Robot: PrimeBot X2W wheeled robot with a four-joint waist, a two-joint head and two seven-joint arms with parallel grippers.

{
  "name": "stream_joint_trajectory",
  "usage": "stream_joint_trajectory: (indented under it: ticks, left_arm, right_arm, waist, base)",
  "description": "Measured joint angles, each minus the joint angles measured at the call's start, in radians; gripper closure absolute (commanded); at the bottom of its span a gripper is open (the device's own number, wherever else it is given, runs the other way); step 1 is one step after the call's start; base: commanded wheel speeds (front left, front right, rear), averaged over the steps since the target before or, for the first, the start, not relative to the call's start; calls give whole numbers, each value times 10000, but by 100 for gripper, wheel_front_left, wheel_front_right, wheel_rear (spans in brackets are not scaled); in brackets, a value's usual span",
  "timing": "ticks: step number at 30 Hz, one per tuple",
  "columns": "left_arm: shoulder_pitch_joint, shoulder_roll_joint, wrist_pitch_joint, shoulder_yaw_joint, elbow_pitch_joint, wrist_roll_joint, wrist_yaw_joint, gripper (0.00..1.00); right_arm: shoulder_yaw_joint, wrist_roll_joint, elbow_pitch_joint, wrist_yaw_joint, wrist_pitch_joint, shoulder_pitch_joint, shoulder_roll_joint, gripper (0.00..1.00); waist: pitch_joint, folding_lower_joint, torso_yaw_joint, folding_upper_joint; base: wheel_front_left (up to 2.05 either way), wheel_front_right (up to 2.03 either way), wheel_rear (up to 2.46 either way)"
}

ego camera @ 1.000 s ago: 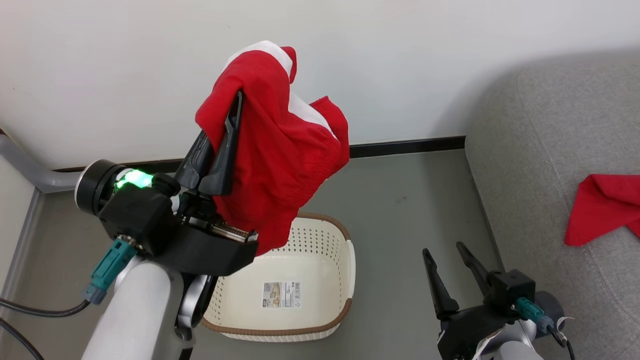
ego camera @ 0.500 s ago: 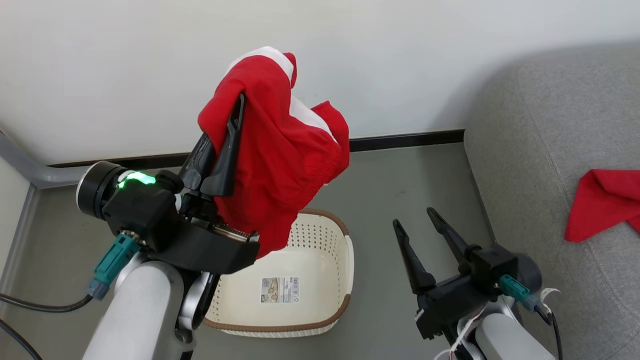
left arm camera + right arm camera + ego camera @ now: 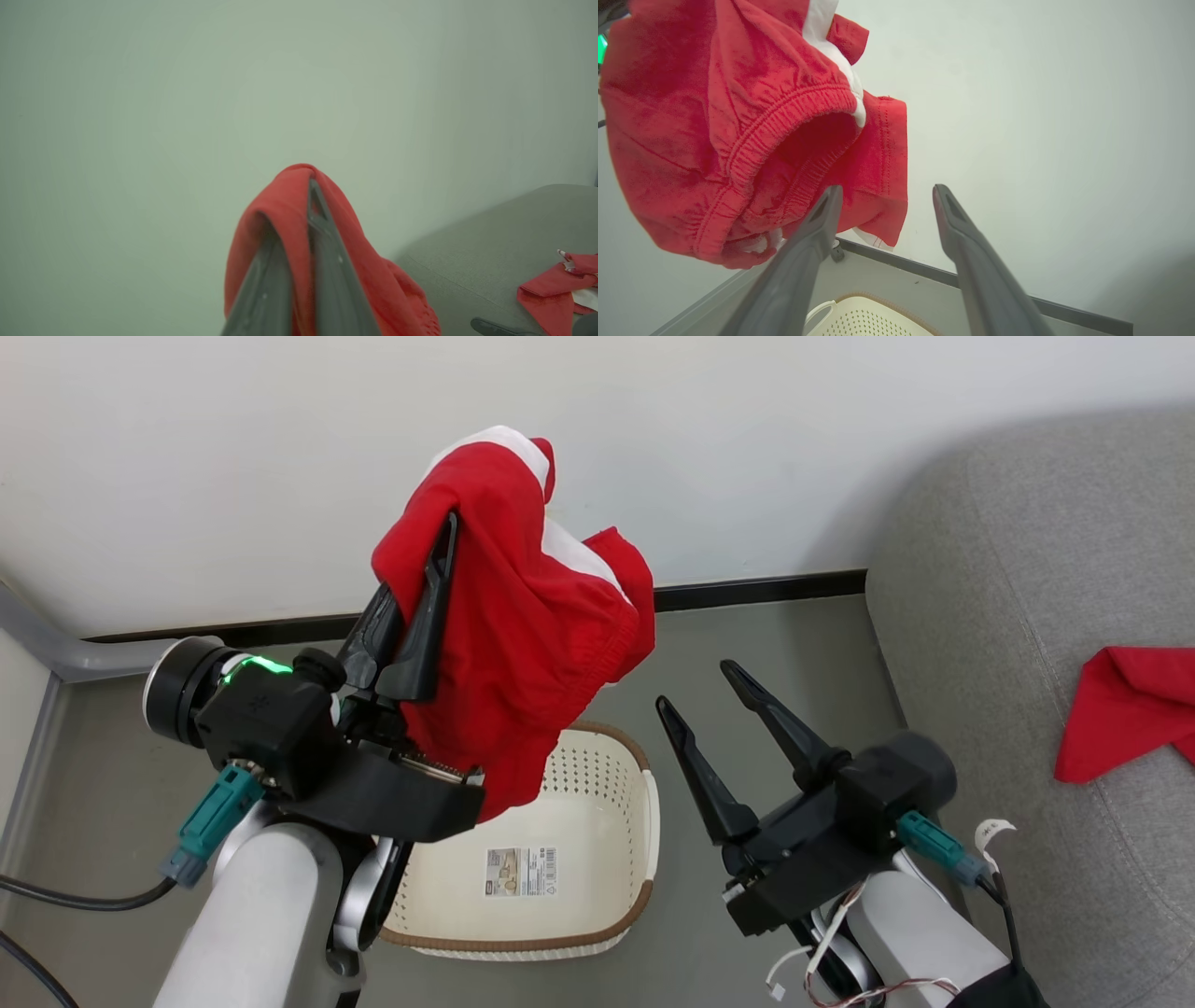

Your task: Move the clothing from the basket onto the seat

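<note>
My left gripper (image 3: 439,546) is raised high above the basket (image 3: 644,775), shut on a red garment with white panels (image 3: 532,644) that drapes over its fingers and hangs down. In the left wrist view the same red garment (image 3: 359,261) wraps the closed left gripper (image 3: 303,196). My right gripper (image 3: 695,684) stands open just right of the hanging cloth, holding nothing; in its own view the right gripper (image 3: 888,188) points up at the garment's elastic waistband (image 3: 784,116). A second red garment (image 3: 1125,714) lies on the grey seat (image 3: 1027,569). The cream basket holds just a paper label (image 3: 521,872).
A white wall (image 3: 233,448) with a black baseboard (image 3: 747,590) runs close behind the basket. Grey floor (image 3: 766,644) lies between basket and seat. A grey rail (image 3: 56,653) crosses the far left corner. The seat's rounded edge (image 3: 490,233) is to the right.
My right gripper has risen and moved left toward the hanging garment, still open. The left gripper and its garment have barely moved.
</note>
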Motion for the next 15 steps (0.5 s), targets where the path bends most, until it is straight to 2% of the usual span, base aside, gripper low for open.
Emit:
stream_joint_trajectory:
  ticks: [15]
  left_arm:
    - [-14,-12,86,-73,12,-15,67,100]
  right_arm:
    - [583,295,-719,251,0,-538,6,0]
  waist:
    - [46,0,44,0]
  base:
    - [0,0,0]
